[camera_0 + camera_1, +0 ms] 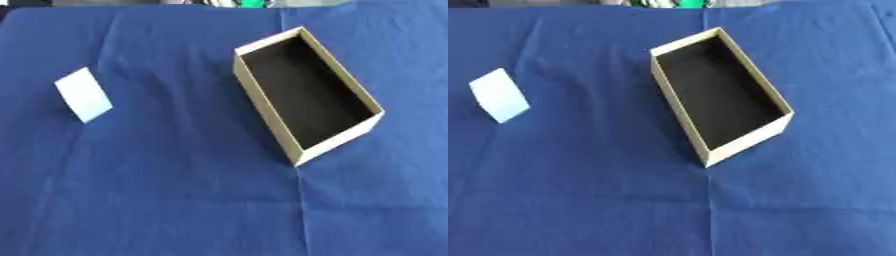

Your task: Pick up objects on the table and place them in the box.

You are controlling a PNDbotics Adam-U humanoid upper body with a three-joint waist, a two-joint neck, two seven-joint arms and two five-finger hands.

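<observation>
Hands: I see neither the left nor the right hand in either eye view, so I cannot tell whether their fingers are apart or together
Object, place: a pale rectangular object [84, 94] lies at the left of the frame, a little above mid-height, well apart from the box
Object, shape and surface: I read it as a box-like block with two faces showing, whitish with a light blue cast, smooth and plain
Object, axis: its long axis runs from upper left to lower right, tilted away from the frame's vertical, with the lower corner pointing down and to the right
Box, place: the box [262, 106] sits right of centre in the upper half of the frame, resting on the cloth
Box, shape and material: an open-topped long rectangle with thin tan walls that look like cardboard; the inside is dark, nearly black, and matte
Box, axis: its long side runs from the upper middle down toward the right, one short end near the top of the frame, the other at mid-height
Box, contents: I see nothing lying inside it
Cloth: a deep blue tablecloth [175, 200] covers the whole work surface, soft fabric with straight fold creases crossing it and small wrinkles
</observation>
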